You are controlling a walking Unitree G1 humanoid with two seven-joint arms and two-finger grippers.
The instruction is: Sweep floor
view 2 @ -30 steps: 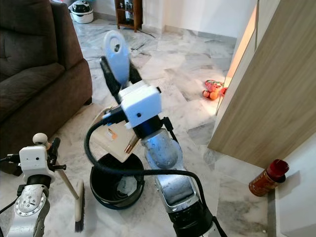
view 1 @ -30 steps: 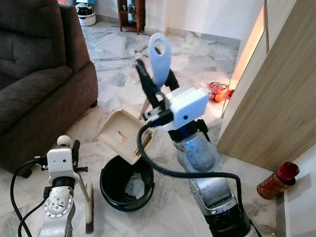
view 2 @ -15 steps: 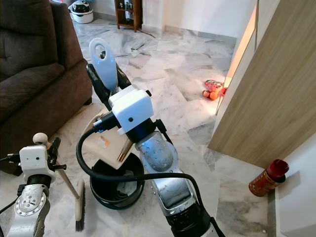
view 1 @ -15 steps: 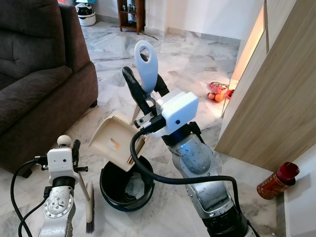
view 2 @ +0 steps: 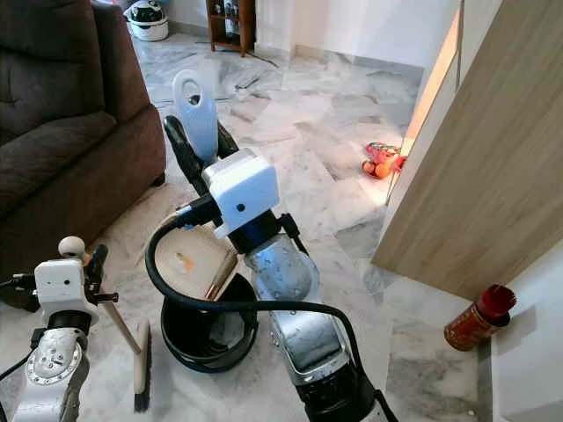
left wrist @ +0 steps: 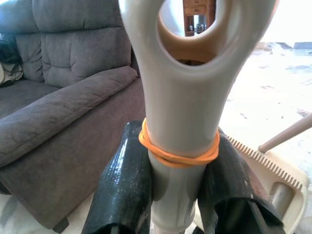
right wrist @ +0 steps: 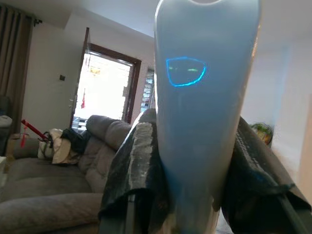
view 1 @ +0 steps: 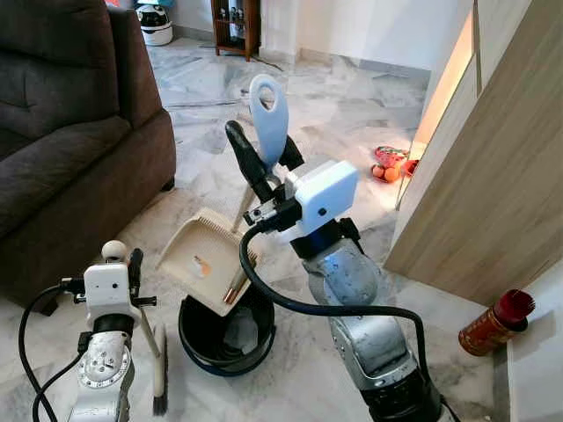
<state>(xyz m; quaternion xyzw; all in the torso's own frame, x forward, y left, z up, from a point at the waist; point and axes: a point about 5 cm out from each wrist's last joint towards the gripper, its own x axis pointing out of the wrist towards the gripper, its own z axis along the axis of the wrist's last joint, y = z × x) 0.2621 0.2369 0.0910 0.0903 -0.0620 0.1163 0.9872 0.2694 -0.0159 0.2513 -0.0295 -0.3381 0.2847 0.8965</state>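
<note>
My right gripper [view 1: 266, 160] is shut on the pale blue handle [view 1: 268, 110] of a cream dustpan [view 1: 201, 260]. The pan hangs tilted, its lip over the left rim of a black bin [view 1: 204, 345] that has crumpled paper [view 1: 237, 332] inside. In the right wrist view both fingers [right wrist: 134, 165] press the handle [right wrist: 204, 97]. My left gripper [view 1: 124, 262], low at the left, is shut on a cream brush handle [left wrist: 183, 117] with an orange rubber band. The brush head [view 1: 159, 376] points down at the marble floor beside the bin.
A dark brown sofa [view 1: 62, 132] fills the left side. A wooden cabinet wall [view 1: 501, 167] runs along the right, with a red canister [view 1: 494, 323] at its foot and small fruit-like things [view 1: 390, 163] further back. Marble floor [view 1: 343, 114] stretches ahead to a wooden shelf [view 1: 234, 25].
My right gripper has barely moved, and the pan still hangs over the bin's left rim. The left arm and brush have stayed put.
</note>
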